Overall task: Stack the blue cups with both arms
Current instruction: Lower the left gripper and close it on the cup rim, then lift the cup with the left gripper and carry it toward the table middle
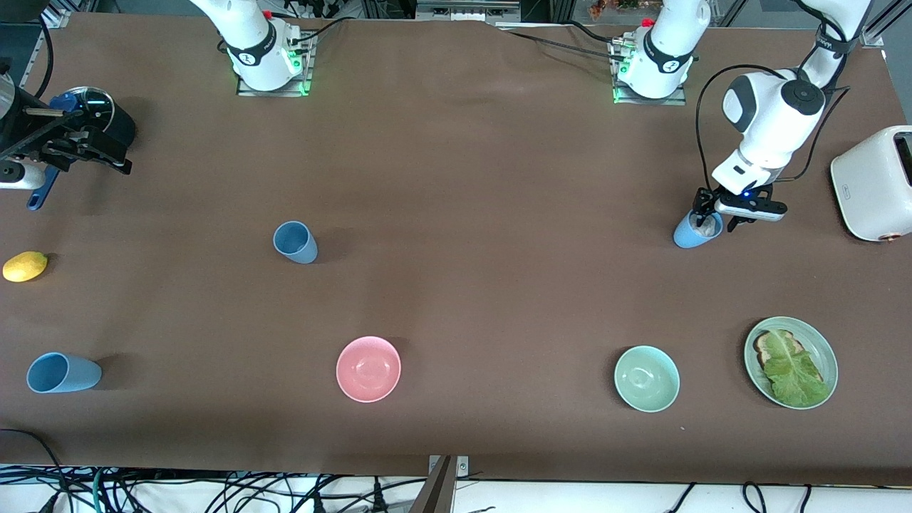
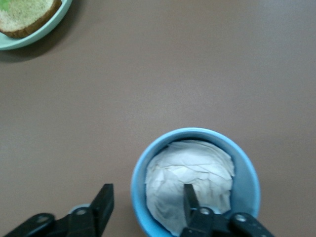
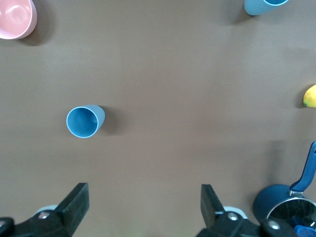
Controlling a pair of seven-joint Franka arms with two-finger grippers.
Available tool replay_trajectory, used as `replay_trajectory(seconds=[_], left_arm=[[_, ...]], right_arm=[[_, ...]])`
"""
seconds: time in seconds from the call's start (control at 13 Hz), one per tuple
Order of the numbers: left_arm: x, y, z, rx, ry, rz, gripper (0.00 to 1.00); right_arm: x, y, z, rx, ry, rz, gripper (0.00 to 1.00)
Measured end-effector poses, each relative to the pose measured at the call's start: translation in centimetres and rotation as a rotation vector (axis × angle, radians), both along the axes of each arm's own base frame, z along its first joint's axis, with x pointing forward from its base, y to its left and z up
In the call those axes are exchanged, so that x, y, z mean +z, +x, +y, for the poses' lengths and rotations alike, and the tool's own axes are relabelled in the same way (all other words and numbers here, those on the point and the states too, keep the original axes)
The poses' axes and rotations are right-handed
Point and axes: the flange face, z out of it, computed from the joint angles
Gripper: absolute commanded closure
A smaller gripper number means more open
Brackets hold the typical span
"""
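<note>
A light blue cup [image 1: 685, 234] stands near the left arm's end of the table with crumpled white paper [image 2: 190, 168] inside it. My left gripper [image 1: 712, 217] is open and down at this cup's rim [image 2: 244, 182]. One finger is inside the cup and the other is outside, and neither presses the wall [image 2: 145, 205]. A duskier blue cup [image 1: 296, 242] stands upright toward the right arm's end [image 3: 84, 121]. A third blue cup [image 1: 63, 372] stands upright near the front edge. My right gripper [image 1: 92, 146] is open and empty over the table beside the saucepan [image 3: 143, 207].
A dark blue saucepan [image 1: 100, 114] and a lemon [image 1: 25, 266] are at the right arm's end. A pink bowl [image 1: 368, 368], a mint-green bowl [image 1: 646, 378] and a plate [image 1: 830, 356] with toast and lettuce lie near the front edge. A white toaster [image 1: 873, 182] stands at the left arm's end.
</note>
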Motion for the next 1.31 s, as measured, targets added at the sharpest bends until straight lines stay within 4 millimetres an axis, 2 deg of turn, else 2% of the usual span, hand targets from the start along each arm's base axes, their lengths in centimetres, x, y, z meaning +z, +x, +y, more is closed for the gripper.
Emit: replay_trajectory(seconds=[0.54,0.69,0.85,0.92,1.08,1.31], left_arm=[[0.4,0.1,0.0,0.002,-0.001,0.009,1.0],[0.9,0.5,0.1,0.007,-0.009,0.061,1.0],[2.2,1.6,0.6,0.061,-0.059,0.162,1.0],[3.6,2.8,0.7,0.091,-0.1,0.22,1.0],[8.1,5.8,0.0,0.113,-0.165,0.308,1.0],[15.4,9.6,-3.4,0.14,-0.189,0.365,1.0]], right_arm=[[0.0,0.0,0.0,0.0,0.0,0.0,0.0],[0.0,0.0,0.0,0.0,0.0,0.0,0.0],[0.0,0.0,0.0,0.0,0.0,0.0,0.0],[0.0,0.0,0.0,0.0,0.0,0.0,0.0],[0.0,0.0,0.0,0.0,0.0,0.0,0.0],[0.0,0.0,0.0,0.0,0.0,0.0,0.0]])
